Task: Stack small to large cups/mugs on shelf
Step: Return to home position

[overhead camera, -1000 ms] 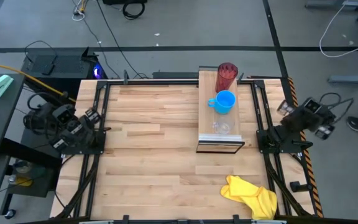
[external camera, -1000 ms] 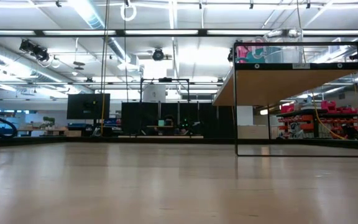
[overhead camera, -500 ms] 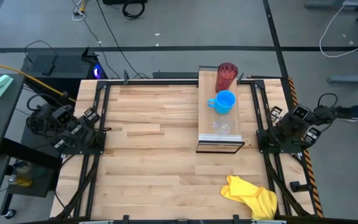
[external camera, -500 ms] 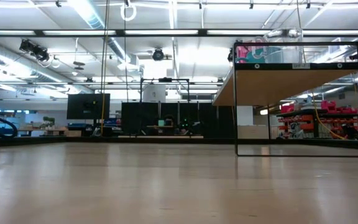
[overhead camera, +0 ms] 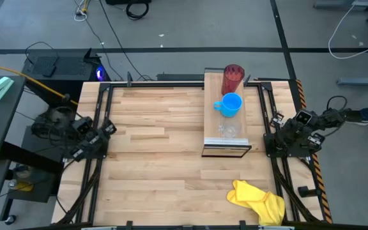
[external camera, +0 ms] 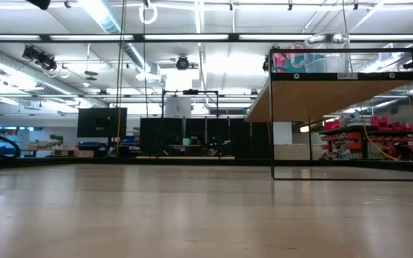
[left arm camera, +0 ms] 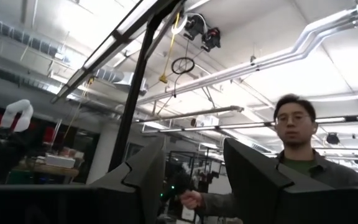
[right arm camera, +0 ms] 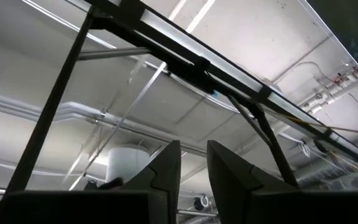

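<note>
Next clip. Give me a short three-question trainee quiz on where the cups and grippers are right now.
1. Which stands at the shelf end nearest the yellow cloth: A) red tumbler, B) blue mug, C) clear cup?
2. True or false: the left gripper holds the blue mug.
3. Fill in: the blue mug stands between the clear cup and the ____.
Key: 1 C. 2 False; it and the right gripper sit empty at the table sides. 3 red tumbler.

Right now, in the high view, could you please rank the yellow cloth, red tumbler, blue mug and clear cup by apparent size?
1. yellow cloth, clearly largest.
2. red tumbler and blue mug: too alike to rank.
3. clear cup, smallest.
</note>
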